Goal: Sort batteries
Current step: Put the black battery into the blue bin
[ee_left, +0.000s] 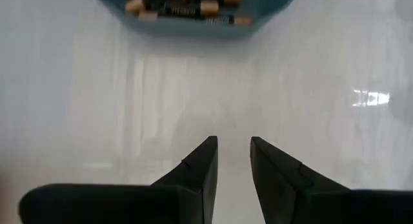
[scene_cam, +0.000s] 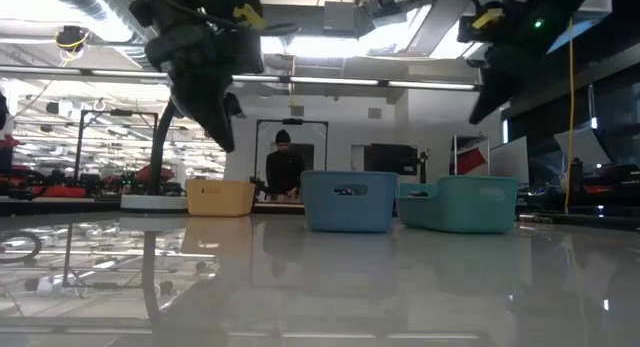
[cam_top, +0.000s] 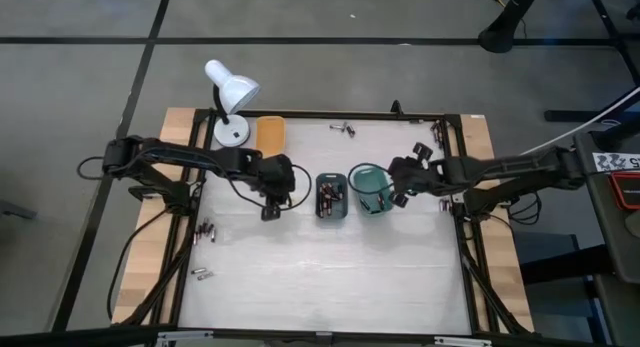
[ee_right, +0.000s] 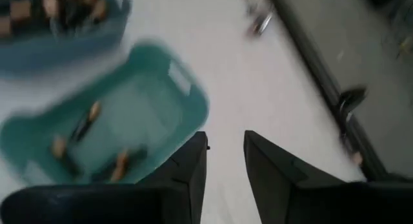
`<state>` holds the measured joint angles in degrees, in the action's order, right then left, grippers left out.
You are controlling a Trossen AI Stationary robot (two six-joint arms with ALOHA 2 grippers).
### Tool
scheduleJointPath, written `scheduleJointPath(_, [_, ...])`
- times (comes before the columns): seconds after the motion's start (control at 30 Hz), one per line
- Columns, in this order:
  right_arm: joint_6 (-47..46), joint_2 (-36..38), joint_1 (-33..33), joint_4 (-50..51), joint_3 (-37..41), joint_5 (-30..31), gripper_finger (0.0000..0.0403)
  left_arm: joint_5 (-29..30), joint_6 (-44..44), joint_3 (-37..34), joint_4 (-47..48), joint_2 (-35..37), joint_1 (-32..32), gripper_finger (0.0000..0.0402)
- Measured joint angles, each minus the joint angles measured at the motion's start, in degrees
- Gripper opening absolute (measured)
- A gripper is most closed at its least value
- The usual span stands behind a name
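Observation:
Three small trays stand on the white table: an orange one [cam_top: 270, 134] at the far left, a dark teal one [cam_top: 332, 198] in the middle holding several batteries [ee_left: 184, 4], and a green one [cam_top: 371, 188] beside it with a few batteries [ee_right: 87, 124]. My left gripper [ee_left: 233, 141] hovers open above bare table, just left of the dark teal tray. My right gripper [ee_right: 224, 135] hangs open at the green tray's right side, with nothing between its fingers. Loose batteries lie at the left [cam_top: 207, 230], near left [cam_top: 203, 274], far edge [cam_top: 343, 128] and far right [cam_top: 422, 150].
A white desk lamp [cam_top: 232, 95] stands at the far left corner beside the orange tray. A black frame [cam_top: 455, 167] borders the table. In the low view a person [scene_cam: 285, 167] shows in the room beyond the table. Bare table stretches toward the near edge [cam_top: 330, 287].

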<state>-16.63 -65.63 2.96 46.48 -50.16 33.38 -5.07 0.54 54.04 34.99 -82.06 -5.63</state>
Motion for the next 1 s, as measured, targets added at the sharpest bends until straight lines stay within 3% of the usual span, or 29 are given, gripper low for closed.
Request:
scheduleJointPath(0.13, [9.5,1.74,-0.13,-16.42,5.01,1.33,0.0106,0.08,-2.8,0.0,3.49,0.35,-0.06,0.0081])
scheduleJointPath(0.3, [21.74,3.57,-1.89,-28.6,8.05,-6.59,0.0106,0.1,-10.17,-0.02,9.31,0.37,-0.04,0.0082])
scheduleJointPath(0.57, [27.71,4.74,-11.87,-31.69,8.76,-15.84,0.0106,-2.58,-21.72,-0.04,16.9,0.37,-0.04,0.0082])
scheduleJointPath(0.83, [31.92,4.68,-20.63,-39.57,15.91,-26.15,0.0106,-10.99,-27.19,-0.04,13.55,0.37,2.21,0.0082])
scheduleJointPath(1.0, [31.82,4.7,-23.42,-40.29,16.1,-24.44,0.0106,-5.95,-26.39,-0.04,7.55,0.37,5.28,0.0082])
